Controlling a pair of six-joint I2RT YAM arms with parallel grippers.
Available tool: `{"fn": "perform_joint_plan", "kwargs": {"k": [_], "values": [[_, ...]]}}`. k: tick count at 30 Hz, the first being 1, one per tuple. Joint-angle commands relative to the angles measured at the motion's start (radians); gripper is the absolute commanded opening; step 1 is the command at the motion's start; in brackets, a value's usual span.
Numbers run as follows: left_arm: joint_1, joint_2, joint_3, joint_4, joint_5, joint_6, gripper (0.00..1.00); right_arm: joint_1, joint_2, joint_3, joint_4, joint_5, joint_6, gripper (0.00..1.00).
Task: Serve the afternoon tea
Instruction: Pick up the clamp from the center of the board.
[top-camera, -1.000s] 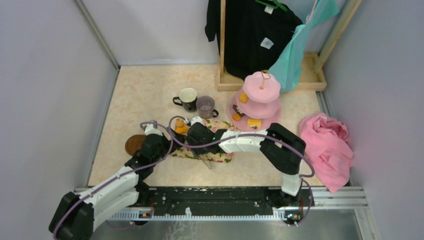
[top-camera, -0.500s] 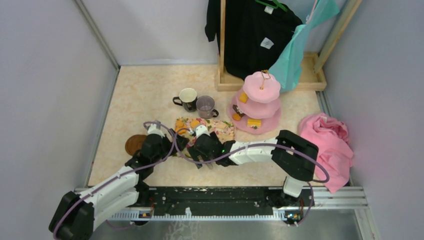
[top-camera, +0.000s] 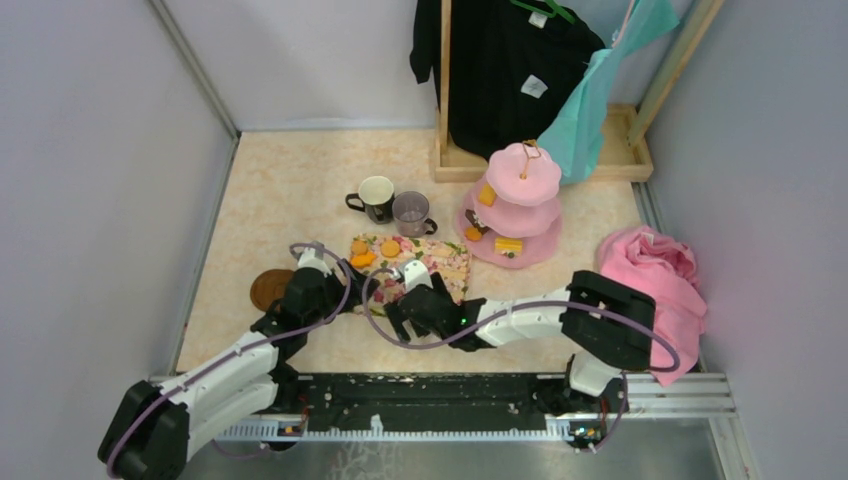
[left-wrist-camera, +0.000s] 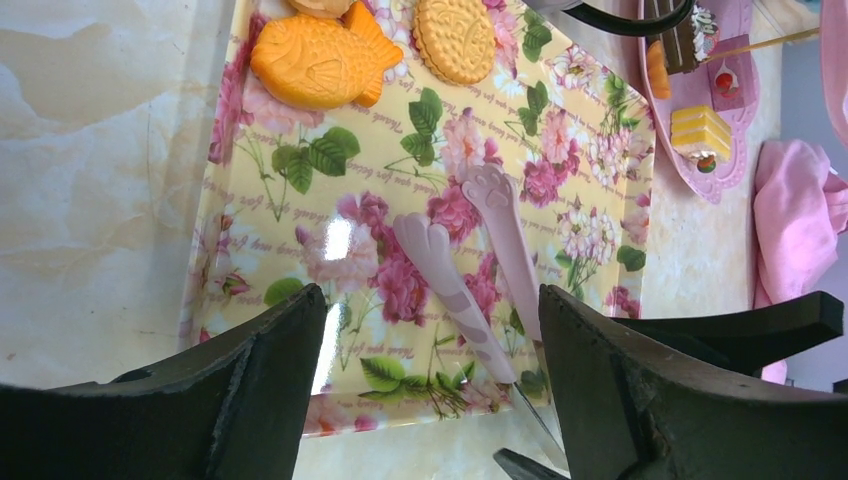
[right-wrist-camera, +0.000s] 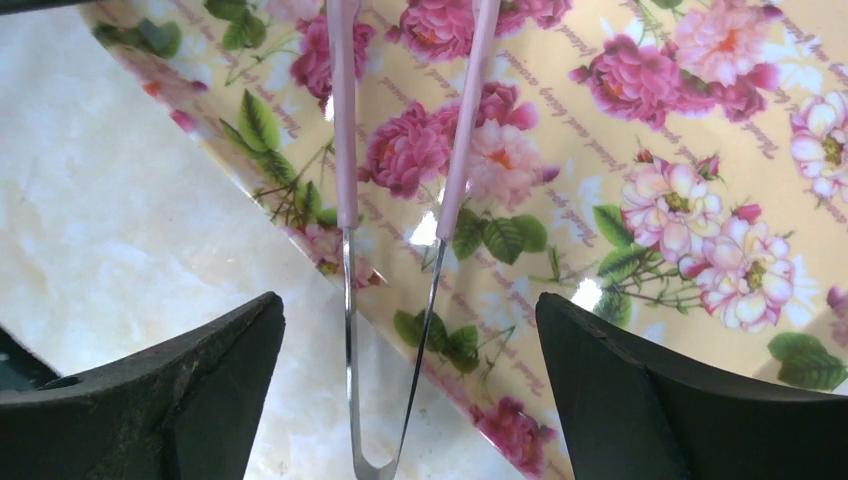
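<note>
Serving tongs (left-wrist-camera: 440, 265): on flowered tray (left-wrist-camera: 600, 150), toward tabletop's near edge; long axis far-to-near, hinge end straddled by right claw (right-wrist-camera: 410, 340), released; left claw (left-wrist-camera: 430, 330) released, alongside. Loose snacks (left-wrist-camera: 320, 62): tray's far end.

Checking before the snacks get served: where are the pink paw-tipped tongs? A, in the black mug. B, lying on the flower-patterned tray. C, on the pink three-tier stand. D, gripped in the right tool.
B: the pink paw-tipped metal tongs lie on the flower-patterned tray, and the right tool is wide open either side of them, not closed on them.
</note>
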Motion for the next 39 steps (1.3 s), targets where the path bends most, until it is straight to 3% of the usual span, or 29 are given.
{"fn": "perform_joint_plan", "kwargs": {"k": [1,7,13,16,19,23,35,39], "values": [[-0.001,-0.016,0.017,-0.005,0.012,-0.002,0.83,0.008,-0.12,-0.081,0.213,-0.018,0.071,0.98],[-0.001,-0.002,0.02,-0.002,0.014,-0.014,0.83,0.006,-0.225,-0.215,0.418,-0.102,0.168,0.99],[-0.002,0.004,0.029,-0.005,0.008,-0.021,0.82,-0.002,-0.182,-0.213,0.477,-0.265,0.14,0.98],[-0.002,0.008,0.031,-0.007,0.006,-0.022,0.82,-0.001,-0.146,-0.187,0.421,-0.202,0.136,0.87],[-0.003,0.015,0.032,-0.002,0.006,-0.023,0.82,0.003,-0.109,-0.146,0.312,-0.094,0.104,0.85],[-0.004,0.034,0.035,0.014,0.012,-0.023,0.8,0.006,-0.1,-0.155,0.291,0.012,0.098,0.82],[-0.008,0.075,0.053,0.042,0.022,-0.021,0.75,0.007,-0.099,-0.142,0.247,0.066,0.084,0.79],[-0.01,0.087,0.062,0.046,0.026,-0.018,0.75,0.007,-0.077,-0.125,0.226,0.078,0.087,0.72]]}}
